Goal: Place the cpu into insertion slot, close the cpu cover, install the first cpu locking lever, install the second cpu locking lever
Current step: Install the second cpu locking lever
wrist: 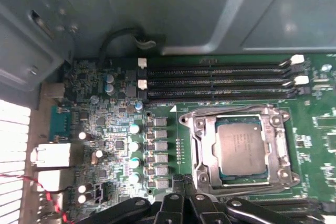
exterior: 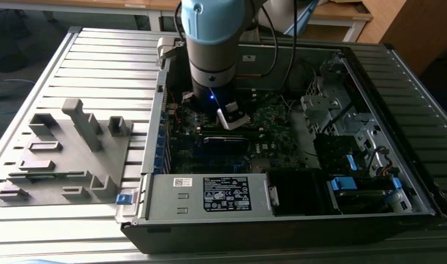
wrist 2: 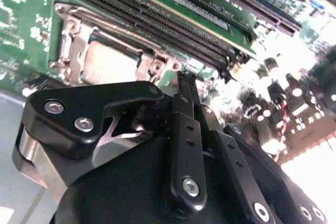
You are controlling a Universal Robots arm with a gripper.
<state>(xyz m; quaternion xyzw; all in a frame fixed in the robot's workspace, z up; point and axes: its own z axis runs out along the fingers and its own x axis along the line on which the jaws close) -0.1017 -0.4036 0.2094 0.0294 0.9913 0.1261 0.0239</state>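
Silver-grey square cpu [wrist: 241,147] sits flat in the black square insertion slot [wrist: 217,174] on the green motherboard [wrist: 310,119], with the thin silver metal cpu cover [wrist: 198,145] closed down around it, framing the chip in both wrist views. Black gripper [wrist 2: 185,83] hangs just beside the socket edge, linkage arms drawn together, fingertips nearly meeting; they pinch nothing. Long black memory slots [wrist: 215,82] run just beyond the socket.

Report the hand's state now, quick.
Hand: fingers together, shut, gripping nothing that can be seen; its tips sit beside the cpu cover, which lies closed over the cpu.
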